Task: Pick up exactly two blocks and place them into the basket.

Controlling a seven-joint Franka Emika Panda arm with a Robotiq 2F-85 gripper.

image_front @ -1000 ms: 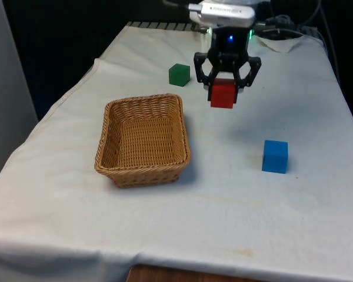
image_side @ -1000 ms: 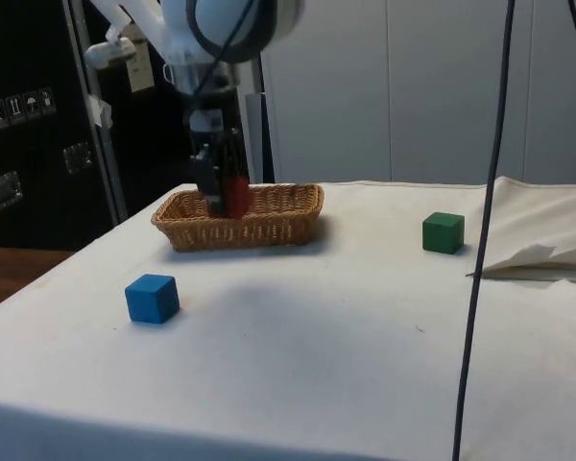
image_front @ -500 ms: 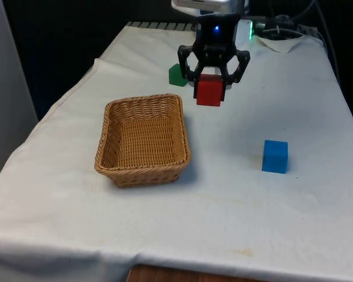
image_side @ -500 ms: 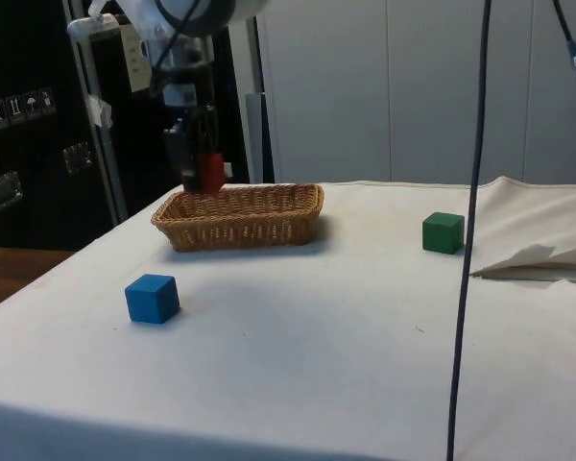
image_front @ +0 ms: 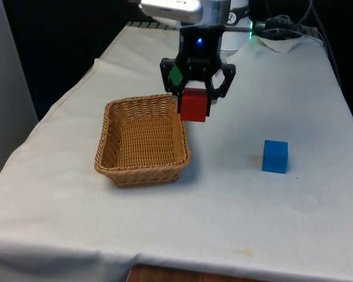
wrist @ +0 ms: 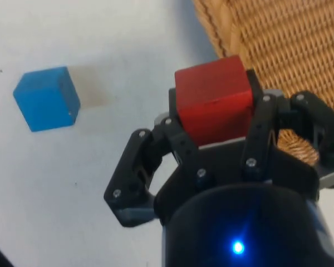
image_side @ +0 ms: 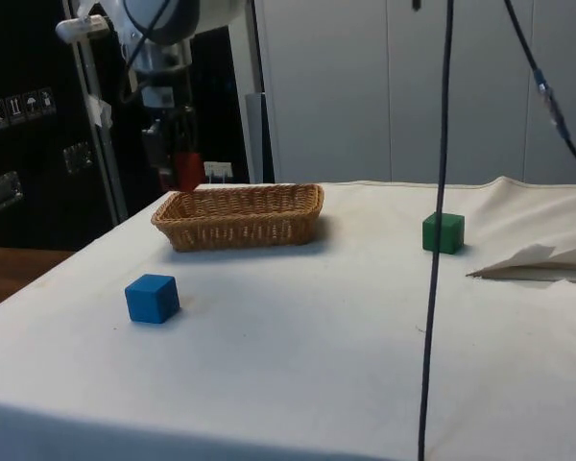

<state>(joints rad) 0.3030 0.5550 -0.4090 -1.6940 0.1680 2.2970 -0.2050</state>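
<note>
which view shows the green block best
The side view: the green block sits in the open on the white cloth, only a thin dark cable in front of it. In the front view the claw holding the red block covers most of it, leaving a green sliver.

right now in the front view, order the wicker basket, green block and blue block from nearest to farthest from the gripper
The gripper holds the red block in the air.
1. Woven wicker basket: its rim lies just below, toward the front view's left.
2. Green cube block: behind the gripper, partly hidden.
3. Blue cube block: out on the front view's right.
</note>
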